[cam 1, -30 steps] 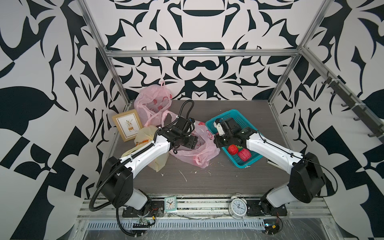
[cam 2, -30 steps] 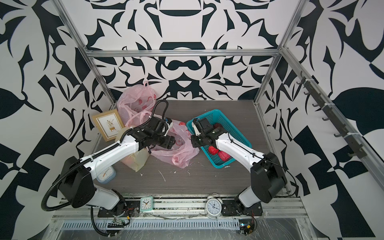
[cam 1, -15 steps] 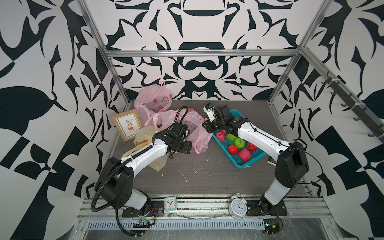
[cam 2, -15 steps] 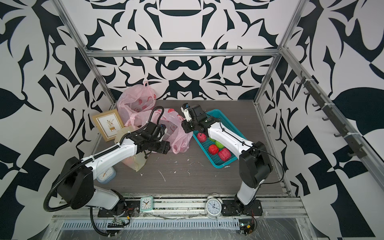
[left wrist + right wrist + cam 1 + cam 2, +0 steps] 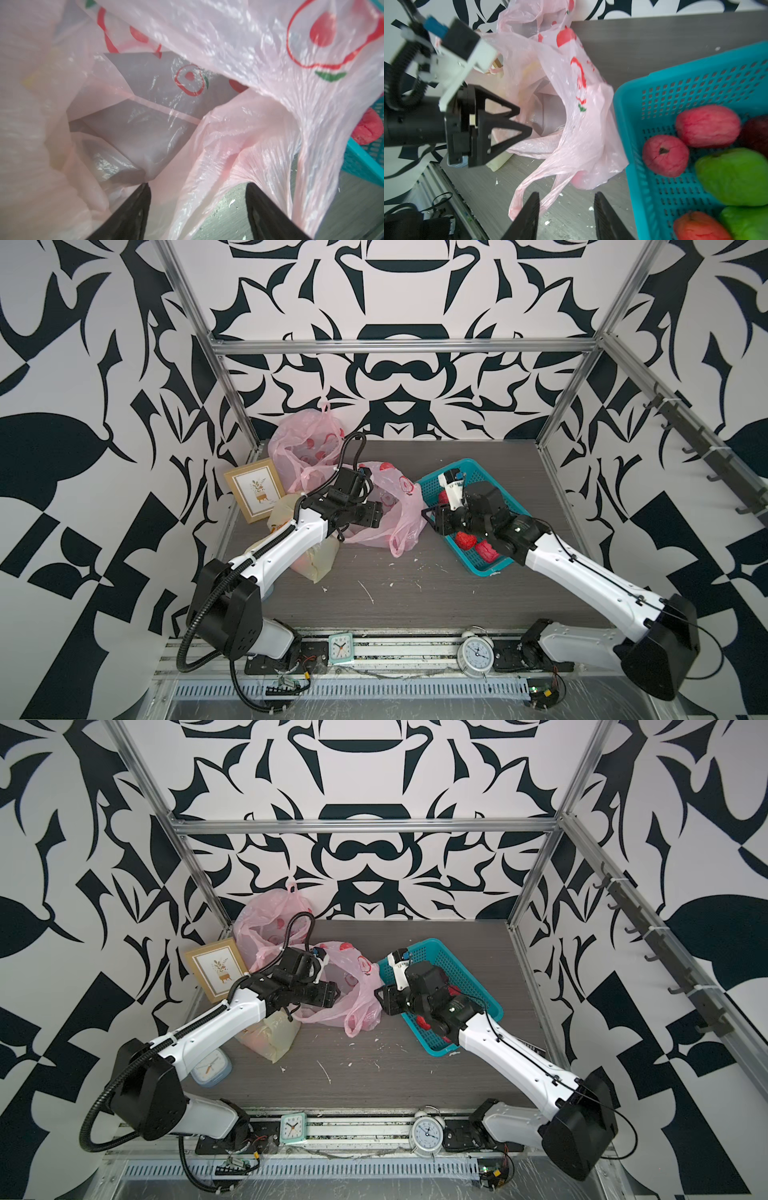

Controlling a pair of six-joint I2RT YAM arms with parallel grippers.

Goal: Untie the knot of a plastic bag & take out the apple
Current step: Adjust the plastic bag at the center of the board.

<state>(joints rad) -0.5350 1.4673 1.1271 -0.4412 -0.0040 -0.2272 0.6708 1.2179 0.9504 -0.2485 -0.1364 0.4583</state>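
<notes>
Pink plastic bag (image 5: 390, 506) is lying toward the desk's back edge, against the teal basket (image 5: 478, 470), mouth gaping. Left gripper (image 5: 198, 187) is standing wide open, film draping between its jaws, ungripped; right gripper (image 5: 567, 195) is hovering half-open, empty. Film could snag there, dragging a reddish lump (image 5: 578, 176) — possibly the apple. No writing is showing — only apple prints (image 5: 190, 80).
</notes>
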